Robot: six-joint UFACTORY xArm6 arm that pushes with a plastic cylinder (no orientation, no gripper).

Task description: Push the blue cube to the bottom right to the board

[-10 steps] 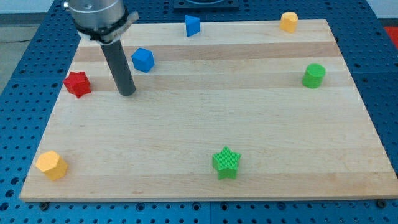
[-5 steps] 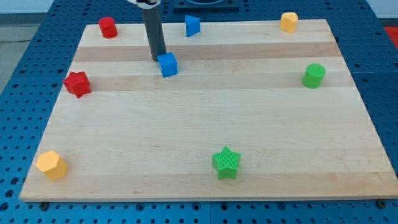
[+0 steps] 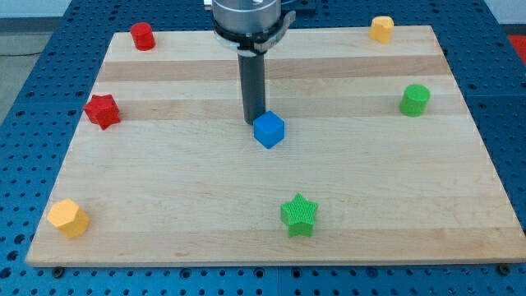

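The blue cube [image 3: 269,130] sits near the middle of the wooden board [image 3: 370,189], a little left of centre. My tip [image 3: 254,122] rests on the board just above and to the left of the cube, touching or nearly touching its upper left side. The dark rod rises from there to the arm's grey end at the view's top. The rod and arm hide the board's top edge behind them.
A green star [image 3: 299,215] lies below the cube. A green cylinder [image 3: 415,99] is at the right, an orange block [image 3: 381,29] at the top right, a red cylinder [image 3: 143,36] at the top left, a red star [image 3: 102,110] at the left, an orange hexagonal block [image 3: 67,218] at the bottom left.
My tip went round to the cube's upper left and has pushed it down and to the right, from the upper left toward the middle. The arm now hides the blue wedge at the top.
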